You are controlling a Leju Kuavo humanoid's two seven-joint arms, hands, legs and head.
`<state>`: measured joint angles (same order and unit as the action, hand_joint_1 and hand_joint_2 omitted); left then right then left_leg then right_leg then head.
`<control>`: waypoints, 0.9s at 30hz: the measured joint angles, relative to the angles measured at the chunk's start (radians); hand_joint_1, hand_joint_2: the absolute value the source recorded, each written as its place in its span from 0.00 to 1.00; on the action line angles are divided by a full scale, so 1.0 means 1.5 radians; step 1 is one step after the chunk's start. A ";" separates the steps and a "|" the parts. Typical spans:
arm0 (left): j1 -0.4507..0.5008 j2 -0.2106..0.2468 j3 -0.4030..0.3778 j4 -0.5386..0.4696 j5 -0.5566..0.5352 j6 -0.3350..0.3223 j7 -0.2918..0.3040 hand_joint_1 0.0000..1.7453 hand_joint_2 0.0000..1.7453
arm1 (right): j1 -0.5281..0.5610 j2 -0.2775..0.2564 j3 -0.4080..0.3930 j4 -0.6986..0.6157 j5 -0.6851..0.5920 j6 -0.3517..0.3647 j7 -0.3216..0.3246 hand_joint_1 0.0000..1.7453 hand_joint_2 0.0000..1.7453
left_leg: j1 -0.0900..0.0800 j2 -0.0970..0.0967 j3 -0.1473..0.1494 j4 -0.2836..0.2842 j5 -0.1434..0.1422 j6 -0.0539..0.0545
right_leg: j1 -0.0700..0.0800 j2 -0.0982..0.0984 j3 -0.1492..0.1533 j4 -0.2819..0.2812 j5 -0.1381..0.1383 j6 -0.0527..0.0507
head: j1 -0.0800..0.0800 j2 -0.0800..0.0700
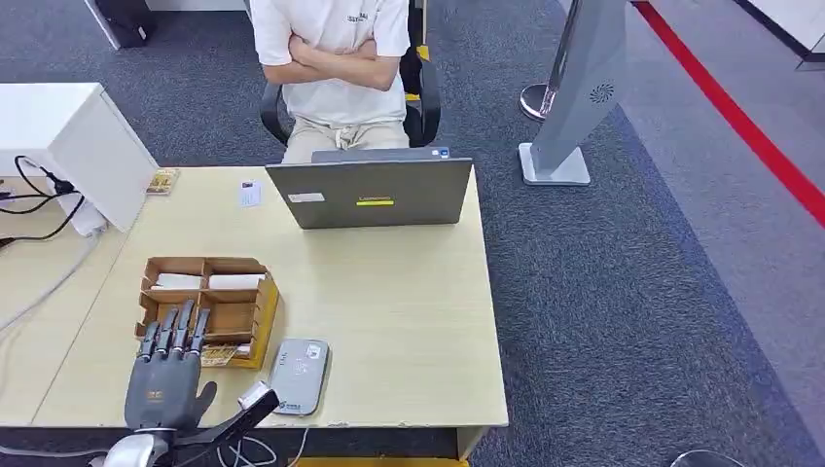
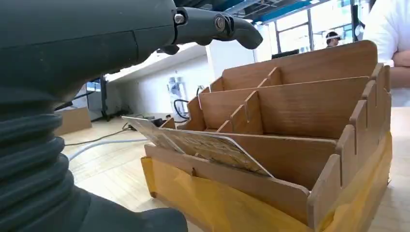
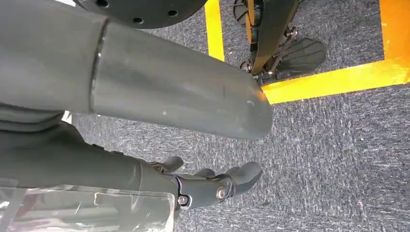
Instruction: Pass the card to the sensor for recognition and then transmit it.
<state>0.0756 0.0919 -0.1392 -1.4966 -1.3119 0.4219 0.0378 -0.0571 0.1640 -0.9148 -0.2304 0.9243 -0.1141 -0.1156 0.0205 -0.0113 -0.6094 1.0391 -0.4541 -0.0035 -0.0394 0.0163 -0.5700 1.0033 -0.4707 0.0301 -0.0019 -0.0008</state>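
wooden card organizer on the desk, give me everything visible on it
The wooden organizer is a tiered, open-topped rack of thin brown board with slotted dividers forming compartments, its base wrapped in yellow tape. It sits on the desk near the front left, beside the grey card reader. The rear compartments hold white cards; a patterned card leans tilted in the front row. The left hand hovers at its front edge, fingers extended, holding nothing.

You're in an office, looks like: grey carpet (image 1: 603,292), a pale wood desk (image 1: 409,321) with a laptop (image 1: 375,195), a person (image 1: 336,58) in a swivel chair, big windows (image 2: 309,29) behind.
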 joint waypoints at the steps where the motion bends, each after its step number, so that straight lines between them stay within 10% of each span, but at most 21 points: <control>1: 0.000 0.000 0.000 0.000 0.000 0.000 0.000 0.00 1.00 | 0.000 0.000 0.000 0.000 0.000 0.000 0.000 0.00 0.00 | 0.000 0.000 0.000 0.000 0.000 0.000 | 0.000 0.000 0.000 0.000 0.000 0.000 | 0.000 0.000; 8: -0.001 0.000 0.000 0.000 0.000 0.000 0.000 0.00 1.00 | 0.000 0.000 0.000 0.000 0.000 0.000 0.000 0.00 0.00 | 0.000 0.000 0.000 0.000 0.000 0.000 | 0.000 0.000 0.000 0.000 0.000 0.000 | 0.000 0.000; 9: -0.001 0.000 -0.001 0.000 0.000 0.000 0.000 1.00 1.00 | 0.000 0.000 0.000 0.000 0.000 0.000 0.000 0.00 0.00 | 0.000 0.000 0.000 0.000 0.000 0.000 | 0.000 0.000 0.000 0.000 0.000 0.000 | 0.000 0.000; 27: -0.002 0.009 -0.003 0.000 0.040 -0.023 -0.018 1.00 1.00 | 0.000 0.000 0.000 0.000 0.008 0.004 0.000 0.00 0.00 | 0.000 0.000 0.000 0.000 0.000 0.000 | 0.000 0.000 0.000 0.000 0.000 0.000 | 0.000 0.000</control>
<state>0.0732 0.1049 -0.1434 -1.4961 -1.2524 0.3872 0.0114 -0.0574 0.1644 -0.9152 -0.2300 0.9358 -0.1076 -0.1156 0.0205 -0.0113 -0.6093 1.0391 -0.4541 -0.0035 -0.0394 0.0163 -0.5698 1.0033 -0.4707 0.0301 -0.0019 -0.0008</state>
